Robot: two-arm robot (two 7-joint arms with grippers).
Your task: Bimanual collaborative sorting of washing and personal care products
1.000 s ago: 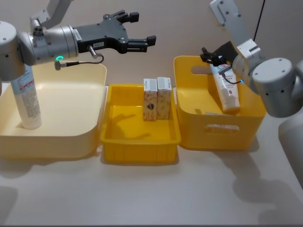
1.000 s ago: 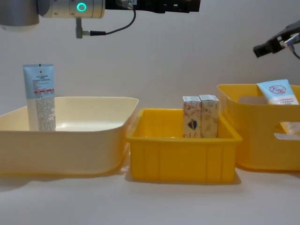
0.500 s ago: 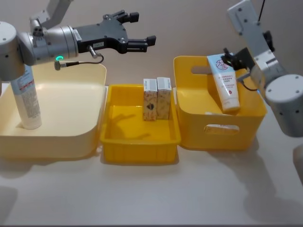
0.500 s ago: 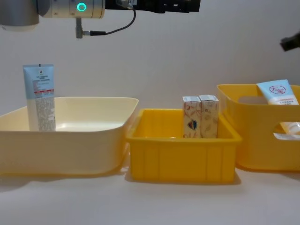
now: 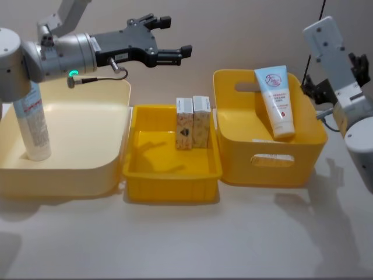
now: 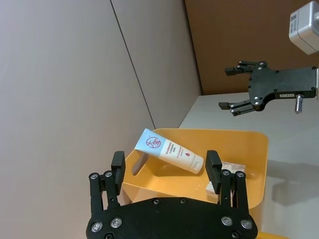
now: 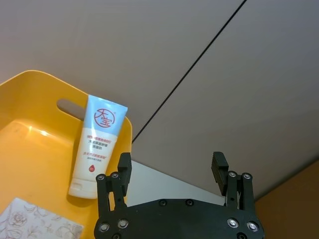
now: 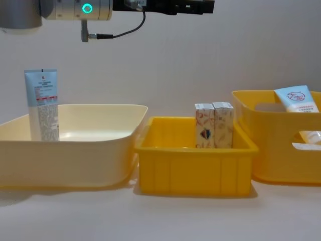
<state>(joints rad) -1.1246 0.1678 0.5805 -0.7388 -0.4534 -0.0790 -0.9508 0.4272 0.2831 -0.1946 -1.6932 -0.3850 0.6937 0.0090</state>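
Now, starting at my left: a tall light-blue tube (image 5: 30,125) stands upright on its cap in the cream bin (image 5: 87,175), close to that bin's outer wall. My left gripper (image 5: 167,39) hangs high above the seam between the cream bin and the shallow yellow tray (image 5: 172,185), its fingers spread wide and holding nothing. In the tray, two small patterned boxes (image 5: 193,121) stand upright side by side, touching each other, against the far wall. Further right, the deep yellow bin (image 5: 256,163) with handle cut-outs holds a blue-and-white tube (image 5: 277,99) that leans cap-down against its far wall; from my right wrist I also see the corner of a flat patterned box (image 7: 40,225) lying on that bin's floor. My right gripper (image 7: 172,172) sits above and beyond the deep bin's outer edge, fingers apart, nothing between them.

I judge the step in hand to be the next pick, most likely the blue-and-white tube by my right gripper. To do it well I should move in on the tube, turn my fingers so they close across its sides, and keep clear of the bin's far wall. The tube leans on that wall, so a finger wedged between them could tip it; taking the free sides is safer.
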